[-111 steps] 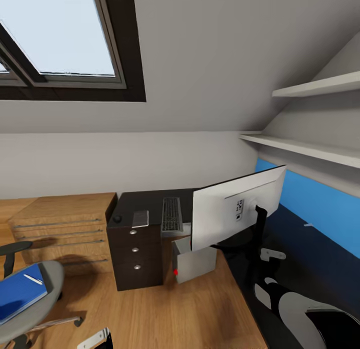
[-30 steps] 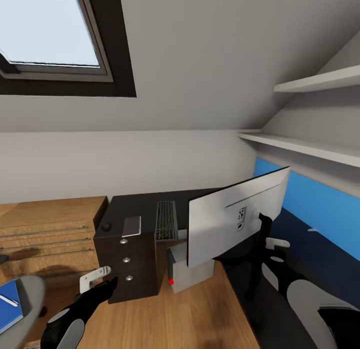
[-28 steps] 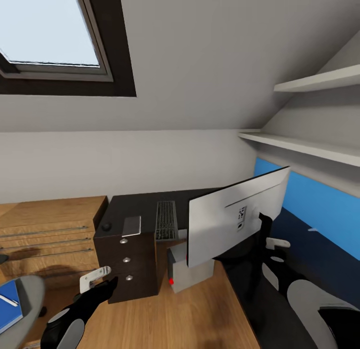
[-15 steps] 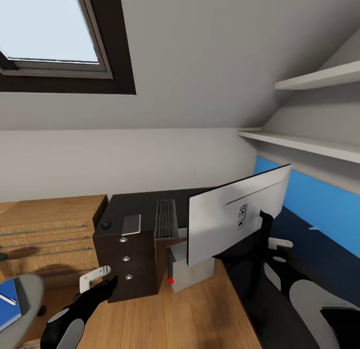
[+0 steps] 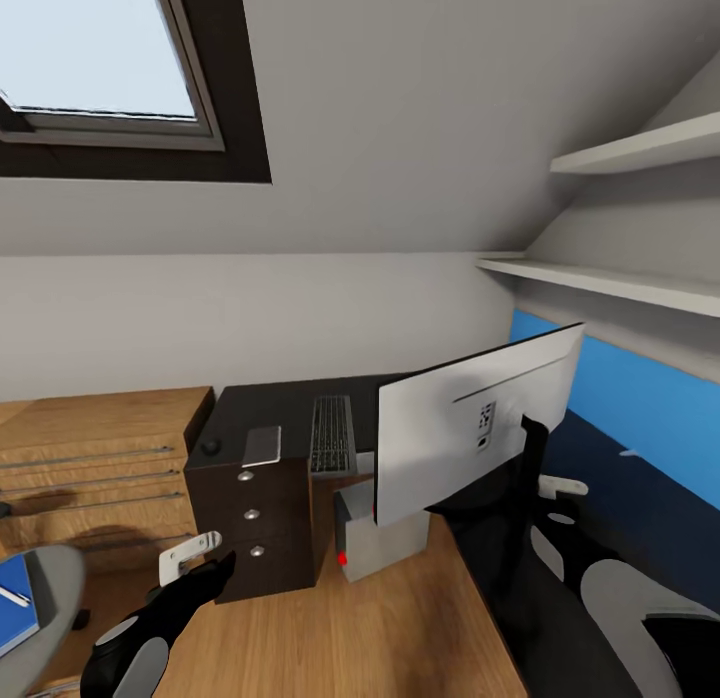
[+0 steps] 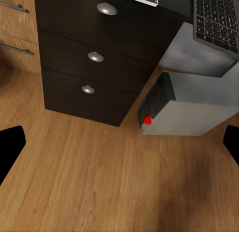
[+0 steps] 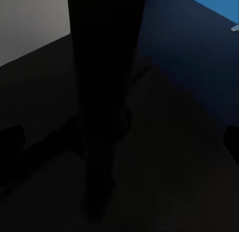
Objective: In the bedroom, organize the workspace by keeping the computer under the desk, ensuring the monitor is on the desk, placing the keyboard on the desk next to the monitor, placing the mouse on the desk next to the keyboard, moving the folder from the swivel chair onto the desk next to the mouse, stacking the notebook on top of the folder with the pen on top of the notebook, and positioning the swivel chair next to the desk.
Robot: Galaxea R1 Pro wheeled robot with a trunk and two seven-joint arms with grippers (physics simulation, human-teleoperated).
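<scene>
Two arms framed the head view, and between them ran a broad stretch of bare wood floor [image 5: 380,618] reaching the desk's drawer unit. Largest of all, the desk [image 5: 290,408] spread its glossy black top from the white wall round to the blue wall panel [image 5: 640,418], under two pale shelves [image 5: 600,283]. On it the monitor [image 5: 470,428] stood with its pale back to the camera, its lower corner overhanging the desk's near edge. Beside the desk sat the light-wood drawer chest [image 5: 100,458]. At the head view's lower left edge, the swivel chair [image 5: 45,598] carried the folder [image 5: 12,603] and the pen [image 5: 10,595] (both cut off by the frame). Below the desktop stood the computer [image 6: 194,110], red light [image 6: 147,120] facing the floor space. The keyboard [image 5: 331,435] lay with its near end past the desk edge, above the computer. The notebook [image 5: 263,446] lay at the front edge over the drawers, the mouse [image 5: 210,446] just beside it. The left gripper [image 5: 195,556] hung spread apart and empty before the drawers; the right gripper [image 5: 560,488] hung beside the monitor's stand [image 7: 102,107], fingers parted, grasping nothing.
</scene>
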